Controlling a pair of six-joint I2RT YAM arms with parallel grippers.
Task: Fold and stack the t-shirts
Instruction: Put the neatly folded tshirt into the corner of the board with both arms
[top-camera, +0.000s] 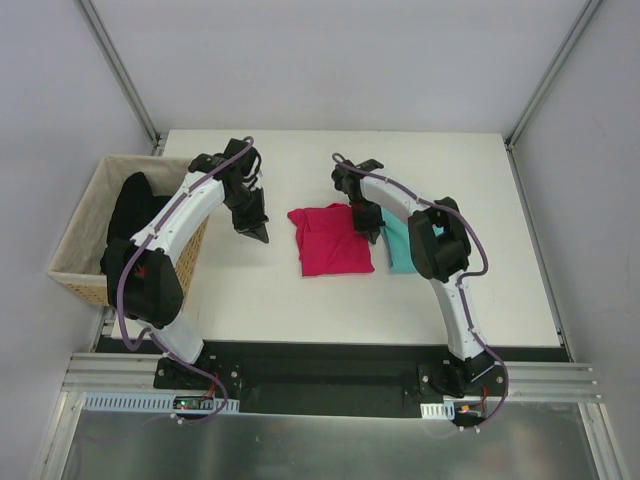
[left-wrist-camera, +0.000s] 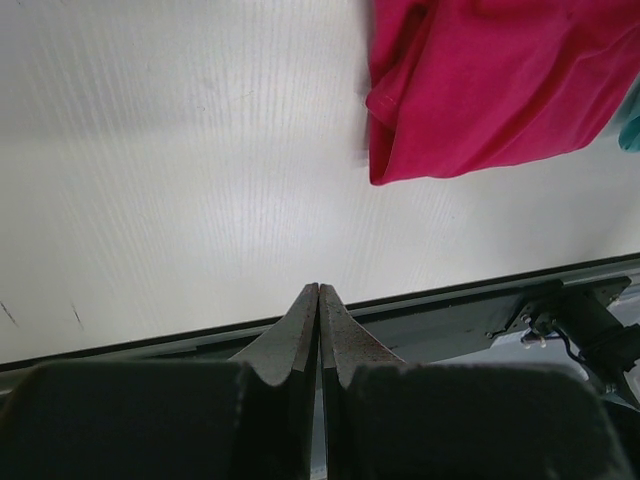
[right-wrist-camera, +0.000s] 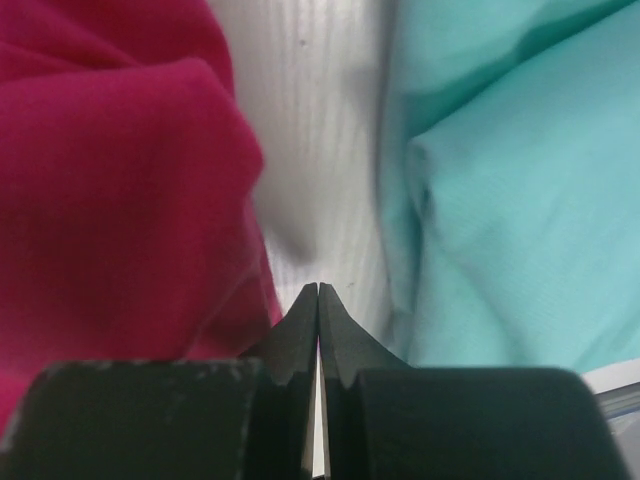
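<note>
A crimson-pink t-shirt (top-camera: 332, 240) lies folded near the middle of the white table. A teal t-shirt (top-camera: 398, 247) lies just to its right, partly under the right arm. My left gripper (top-camera: 257, 232) is shut and empty, to the left of the pink shirt; in the left wrist view (left-wrist-camera: 319, 288) it hangs above bare table with the pink shirt (left-wrist-camera: 490, 90) ahead. My right gripper (top-camera: 367, 231) is shut and empty at the gap between the two shirts; the right wrist view (right-wrist-camera: 317, 288) shows pink cloth (right-wrist-camera: 110, 190) to the left and teal cloth (right-wrist-camera: 520, 210) to the right.
A woven wicker basket (top-camera: 85, 240) stands off the table's left edge with dark cloth (top-camera: 130, 210) in it, under the left arm. A black rail (left-wrist-camera: 480, 310) runs along the table's near edge.
</note>
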